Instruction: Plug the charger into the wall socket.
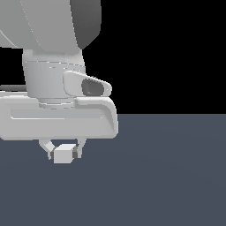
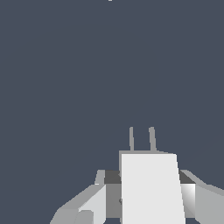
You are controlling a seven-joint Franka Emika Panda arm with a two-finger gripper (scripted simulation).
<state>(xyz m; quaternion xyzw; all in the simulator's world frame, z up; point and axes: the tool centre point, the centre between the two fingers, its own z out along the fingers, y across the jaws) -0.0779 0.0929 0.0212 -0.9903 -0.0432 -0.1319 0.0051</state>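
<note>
Broadly, the biggest thing in view is the flat dark grey-blue bench [image 1: 176, 176], which fills the lower half of the exterior view and nearly the whole wrist view, bare of anything else. Next comes the pale arm [image 1: 53, 53], crowding the exterior view's left and reaching down to its broad hand, beneath which the gripper [image 1: 64, 153] hangs. Its two short fingers [image 1: 47, 146] are closed in narrowly on the charger [image 1: 63, 154], one pressing each side, so the small off-white block is pinched between them and appears to be carried just clear of the bench, though the gap beneath it is hard to judge. In the wrist view the charger [image 2: 151, 188] shows a plain pale face with two thin prongs [image 2: 141, 139] pointing away from the hand; holding it by its flanks leaves those prongs free and leading, which is probably the point of the grasp, since they must enter the holes first. The wall socket appears in neither view, so I judge the carry toward it is yet to be finished. No brand, label or writing can be read anywhere.
</note>
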